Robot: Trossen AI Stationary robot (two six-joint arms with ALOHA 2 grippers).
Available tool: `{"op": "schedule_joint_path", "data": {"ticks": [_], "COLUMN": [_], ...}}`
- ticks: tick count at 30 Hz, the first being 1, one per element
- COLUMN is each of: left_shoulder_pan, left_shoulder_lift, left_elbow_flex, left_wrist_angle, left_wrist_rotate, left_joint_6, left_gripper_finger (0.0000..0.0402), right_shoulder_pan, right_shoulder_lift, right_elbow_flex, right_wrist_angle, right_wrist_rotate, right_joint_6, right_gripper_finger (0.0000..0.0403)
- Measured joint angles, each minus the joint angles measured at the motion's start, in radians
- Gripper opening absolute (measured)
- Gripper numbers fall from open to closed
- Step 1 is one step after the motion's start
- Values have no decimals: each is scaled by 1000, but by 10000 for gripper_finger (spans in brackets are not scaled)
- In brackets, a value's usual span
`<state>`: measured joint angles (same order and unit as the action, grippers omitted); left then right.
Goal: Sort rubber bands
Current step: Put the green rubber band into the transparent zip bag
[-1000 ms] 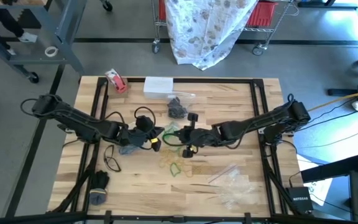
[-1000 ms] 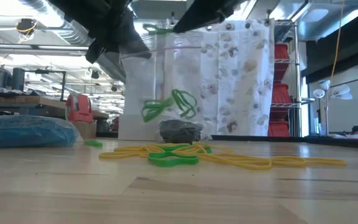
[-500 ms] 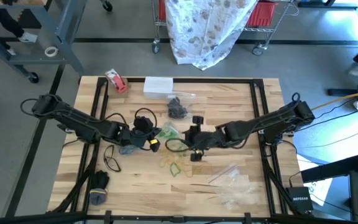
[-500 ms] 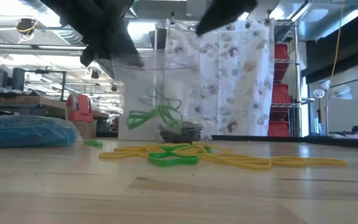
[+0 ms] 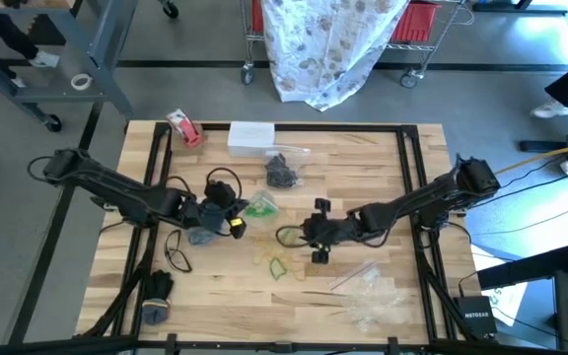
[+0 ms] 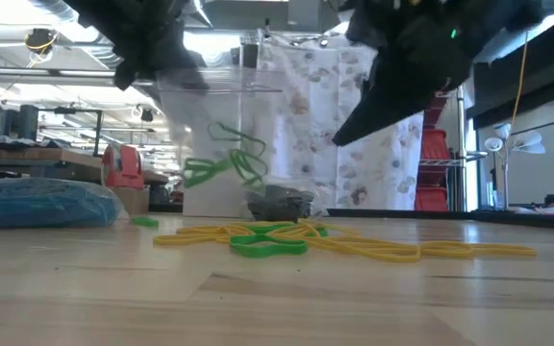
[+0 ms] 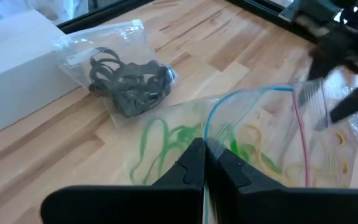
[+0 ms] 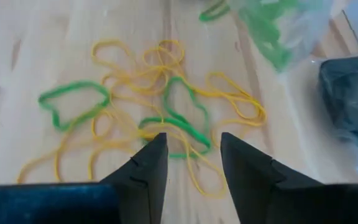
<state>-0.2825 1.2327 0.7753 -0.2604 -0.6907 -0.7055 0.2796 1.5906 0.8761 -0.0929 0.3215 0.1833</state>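
My left gripper (image 7: 205, 163) is shut on a clear plastic bag (image 6: 221, 125) that has green rubber bands (image 7: 160, 144) inside it and hangs above the table's middle. Loose yellow and green rubber bands (image 8: 154, 109) lie in a pile (image 5: 279, 264) on the wood nearer the front edge. My right gripper (image 8: 193, 155) hovers open just over this pile (image 6: 287, 238), slanting down, with nothing between its fingers. A second clear bag of black bands (image 5: 282, 173) lies flat farther back. My left gripper pinches the bag's top edge beside its open mouth (image 7: 211, 138) between its two shut fingers, which slant down from the table's left. The bag hangs below the fingers with its mouth (image 7: 253, 102) gaping, and the green bands in it stay above the tabletop.
A white box (image 5: 251, 135) and a red-and-white tape roll (image 5: 183, 128) sit at the far edge. A bag of blue bands (image 6: 37, 204) lies under the left arm. More clear bags (image 5: 373, 296) lie at the near right. A pair of black-framed glasses (image 5: 177, 256) lies at the near left.
My right gripper has drawn away from the bag's mouth, gone toward the table's near edge and sunk to just over the loose pile. The green bands have dropped deeper into the bag. My left gripper still holds the bag up, which has swayed a little.
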Motion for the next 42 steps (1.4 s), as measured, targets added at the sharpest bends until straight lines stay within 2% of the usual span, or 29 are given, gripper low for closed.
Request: {"op": "schedule_joint_path", "data": {"ticks": [5, 15, 22, 31, 33, 35, 39, 42], "left_shoulder_pan": [9, 17, 9, 9, 9, 9, 10, 10], "left_shoulder_lift": [-18, -18, -17, -17, -17, -17, -17, -16], "left_elbow_flex": [0, 0, 0, 0, 0, 0, 0, 0], "left_wrist_angle": [-24, -32, -50, -43, -43, -42, -42, -42], "left_wrist_rotate": [0, 0, 0, 0, 0, 0, 0, 0], "left_joint_6": [7, 15, 6, 1, -1, -1, -1, -12], "left_gripper_finger": [0, 0, 0, 0, 0, 0, 0, 0], "right_shoulder_pan": [-64, -97, -78, 21, 34, 40, 41, 41], "right_shoulder_lift": [18, 175, 155, 10, -22, -43, -36, -2], "right_elbow_flex": [-100, -107, -100, -97, -74, -57, -53, -51], "right_wrist_angle": [142, 211, 54, -315, -363, -339, -146, 6], "right_wrist_rotate": [-1, -54, -222, -368, -358, -293, -171, -18], "right_joint_6": [87, 131, 154, 268, 294, 308, 247, 205], "right_gripper_finger": [134, 133, 133, 133, 133, 133, 133, 133]}}
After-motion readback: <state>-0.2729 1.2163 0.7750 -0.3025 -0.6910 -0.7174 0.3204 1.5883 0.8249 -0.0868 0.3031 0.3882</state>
